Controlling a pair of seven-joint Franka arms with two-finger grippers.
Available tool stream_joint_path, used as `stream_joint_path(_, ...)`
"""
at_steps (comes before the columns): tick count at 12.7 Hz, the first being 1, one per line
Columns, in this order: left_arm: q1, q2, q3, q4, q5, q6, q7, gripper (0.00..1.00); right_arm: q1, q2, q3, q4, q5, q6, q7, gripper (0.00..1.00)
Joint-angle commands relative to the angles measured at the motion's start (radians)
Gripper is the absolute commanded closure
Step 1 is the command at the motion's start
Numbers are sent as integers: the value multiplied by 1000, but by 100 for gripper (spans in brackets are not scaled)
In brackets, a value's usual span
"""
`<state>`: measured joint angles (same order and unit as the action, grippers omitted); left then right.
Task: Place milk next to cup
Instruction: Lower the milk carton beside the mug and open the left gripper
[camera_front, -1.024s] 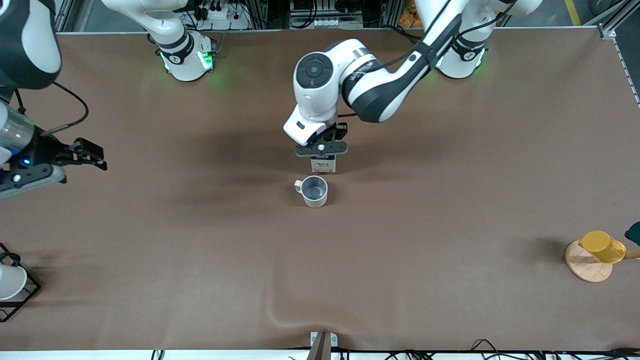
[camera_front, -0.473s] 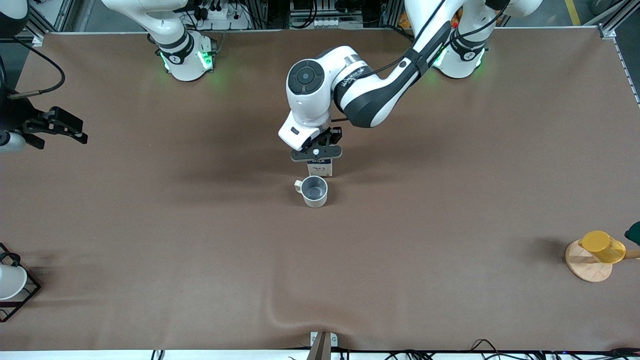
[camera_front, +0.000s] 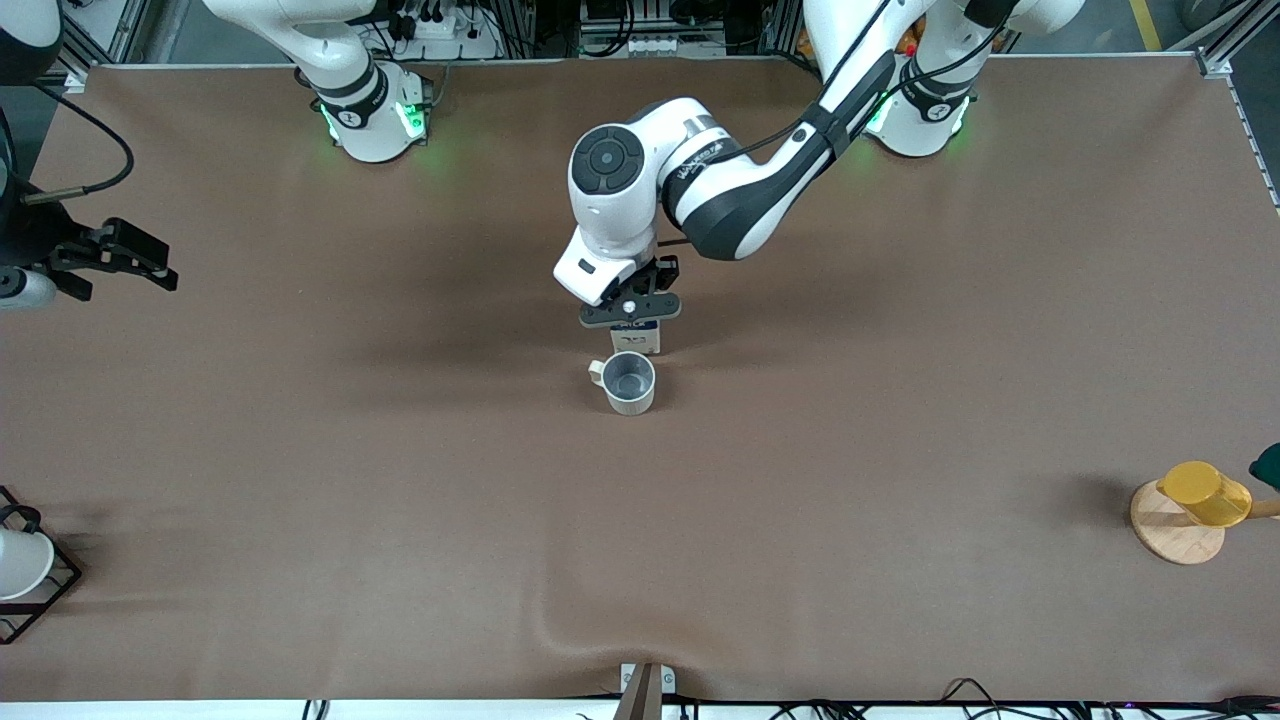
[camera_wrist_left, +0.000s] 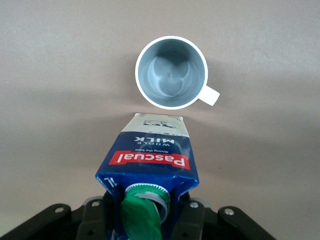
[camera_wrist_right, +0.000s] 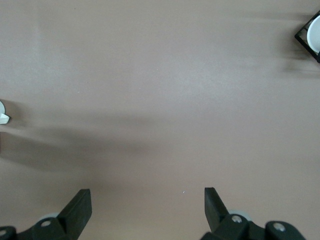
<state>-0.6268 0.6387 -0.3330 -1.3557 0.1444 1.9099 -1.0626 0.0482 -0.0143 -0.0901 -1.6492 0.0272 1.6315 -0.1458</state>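
The milk (camera_front: 637, 339), a dark blue carton with a red band and a green cap, is upright in my left gripper (camera_front: 630, 310), which is shut on its top. The carton is close beside the cup (camera_front: 630, 382), on the side farther from the front camera; I cannot tell if it touches the table. In the left wrist view the milk (camera_wrist_left: 152, 160) sits between my fingers (camera_wrist_left: 192, 215), with the cream-white cup (camera_wrist_left: 171, 70) a small gap from its base. My right gripper (camera_front: 160, 268) waits open and empty over the table at the right arm's end, also seen in the right wrist view (camera_wrist_right: 147, 200).
A yellow cup (camera_front: 1205, 492) hangs on a wooden mug stand with a round base at the left arm's end, near the front camera. A plain white cup in a black wire rack (camera_front: 45, 590) stands at the right arm's end near the front camera.
My left gripper has carried the milk a little toward the right arm's end and closer to the cup. My right arm has drawn back toward its end of the table.
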Motion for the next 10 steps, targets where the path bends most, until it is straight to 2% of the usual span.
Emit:
stream_joint_path(1, -11, 32, 3, 38, 14, 15, -26, 53, -22, -16, 10, -7, -13, -5, 47, 0)
stream_joint_path(5, -16, 38, 5, 38, 14, 17, -23, 52, -24, -45, 17, 3, -12, -62, 95, 0)
stream_joint_path(6, -14, 39, 5, 38, 14, 20, -20, 44, -25, -46, 12, 15, -12, -88, 95, 0)
stream_joint_path(8, -13, 44, 5, 38, 15, 24, -14, 0, -28, -46, 7, 37, -15, -105, 95, 0)
stream_joint_path(10, -11, 39, 5, 38, 15, 26, -10, 0, -45, -47, 7, 39, -15, -128, 97, 0)
